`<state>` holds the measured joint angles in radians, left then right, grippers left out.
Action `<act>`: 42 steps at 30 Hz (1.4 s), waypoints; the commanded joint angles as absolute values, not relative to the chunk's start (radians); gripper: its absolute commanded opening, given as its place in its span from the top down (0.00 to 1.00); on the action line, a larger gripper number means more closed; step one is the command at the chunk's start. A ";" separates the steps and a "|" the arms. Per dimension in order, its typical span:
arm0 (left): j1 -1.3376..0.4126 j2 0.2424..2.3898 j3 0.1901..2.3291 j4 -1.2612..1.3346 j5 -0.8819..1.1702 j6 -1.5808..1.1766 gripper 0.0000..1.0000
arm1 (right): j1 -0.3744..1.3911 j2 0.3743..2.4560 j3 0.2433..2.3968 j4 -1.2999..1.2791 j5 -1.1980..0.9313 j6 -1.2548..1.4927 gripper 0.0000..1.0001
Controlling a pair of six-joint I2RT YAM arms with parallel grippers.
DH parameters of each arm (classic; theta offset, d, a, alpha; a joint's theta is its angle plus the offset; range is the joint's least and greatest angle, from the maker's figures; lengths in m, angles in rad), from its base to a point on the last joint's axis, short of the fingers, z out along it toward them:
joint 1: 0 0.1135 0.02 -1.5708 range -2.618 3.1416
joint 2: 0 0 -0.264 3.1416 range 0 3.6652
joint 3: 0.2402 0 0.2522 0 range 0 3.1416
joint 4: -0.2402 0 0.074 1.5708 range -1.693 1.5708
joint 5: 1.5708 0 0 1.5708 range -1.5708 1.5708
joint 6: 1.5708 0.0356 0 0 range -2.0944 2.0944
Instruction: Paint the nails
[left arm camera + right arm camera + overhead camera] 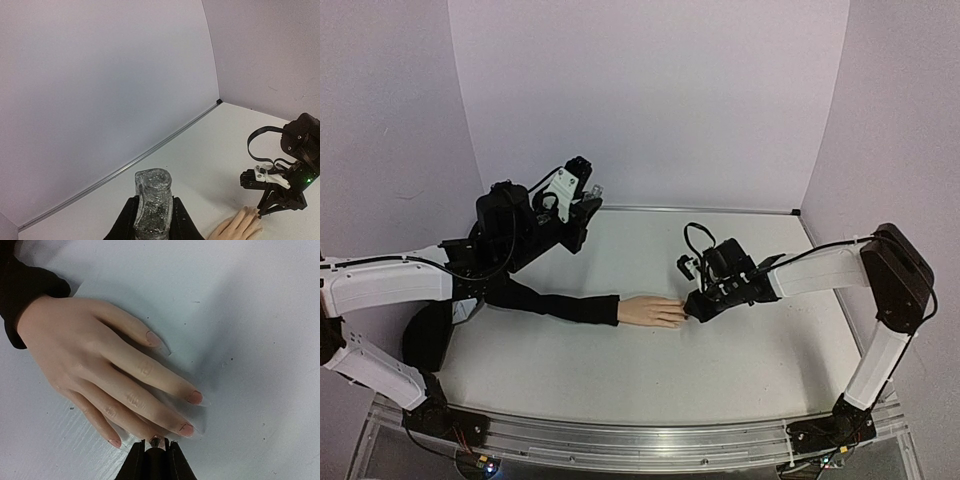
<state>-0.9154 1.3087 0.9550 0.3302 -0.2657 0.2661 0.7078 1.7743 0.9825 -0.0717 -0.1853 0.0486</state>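
A pale mannequin hand (pixel 653 311) lies flat on the table, reaching out of a long black sleeve (pixel 550 300). Its nails show pinkish in the right wrist view, on the index (pixel 195 397), the middle (pixel 186 429) and the little finger (pixel 115 443). My right gripper (pixel 156 446) is shut on a dark polish brush cap (pixel 156 462). The brush tip rests on the ring fingernail (pixel 156 439). My left gripper (pixel 153 202) is raised at the back left. It is shut on a clear glittery polish bottle (pixel 153 190) with an uncovered mouth.
Pale lilac walls enclose the white table (pixel 620 360) at the back and on both sides. A metal strip (pixel 125 167) runs along the foot of the back wall. The left arm's white link (pixel 380 285) crosses above the sleeve's near end.
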 commanded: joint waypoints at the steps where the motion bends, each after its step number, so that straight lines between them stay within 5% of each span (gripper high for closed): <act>1: -0.913 1.290 0.971 0.337 -0.268 0.280 1.00 | 0.713 1.789 1.017 -0.085 -0.152 0.043 1.00; 42: -0.913 1.281 0.966 0.334 -0.267 0.276 1.00 | 0.715 1.779 1.008 -0.110 -0.087 0.038 1.00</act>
<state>-0.9154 1.3087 0.9550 0.3302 -0.2657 0.2661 0.7086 1.7847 0.9886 -0.0994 -0.1119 0.0478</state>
